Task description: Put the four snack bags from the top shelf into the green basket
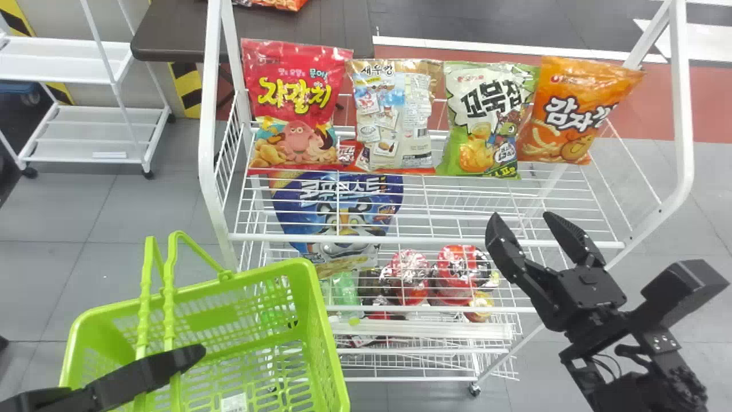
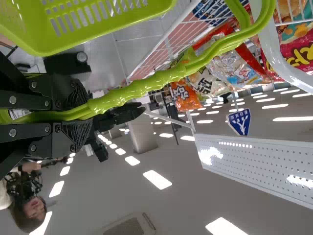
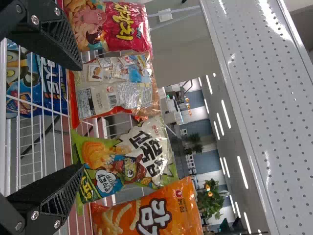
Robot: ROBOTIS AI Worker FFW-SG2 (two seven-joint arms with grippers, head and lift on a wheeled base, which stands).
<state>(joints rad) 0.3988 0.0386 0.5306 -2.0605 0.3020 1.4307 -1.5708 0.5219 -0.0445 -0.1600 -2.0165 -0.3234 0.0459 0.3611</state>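
Observation:
Four snack bags stand in a row at the rear of the top shelf (image 1: pixel 423 237): red (image 1: pixel 297 109), beige (image 1: pixel 393 117), green-and-white (image 1: pixel 486 120) and orange (image 1: pixel 575 111). My right gripper (image 1: pixel 521 216) is open at the shelf's front edge, right of centre. In the right wrist view, the beige bag (image 3: pixel 115 88) and green bag (image 3: pixel 124 164) stand beyond the open right gripper (image 3: pixel 81 117), with nothing between its fingers. My left gripper (image 1: pixel 191 355) is at the green basket (image 1: pixel 323 332), which looks empty. In the left wrist view, the left gripper (image 2: pixel 84 112) is shut on the basket handle (image 2: pixel 142 88).
Below the top shelf's wires are a blue bag (image 1: pixel 343 217) and red round packages (image 1: pixel 409 274). White shelf posts (image 1: pixel 680 103) rise at both sides. A dark table (image 1: pixel 171 34) stands behind, and a white rack (image 1: pixel 91 126) at the left.

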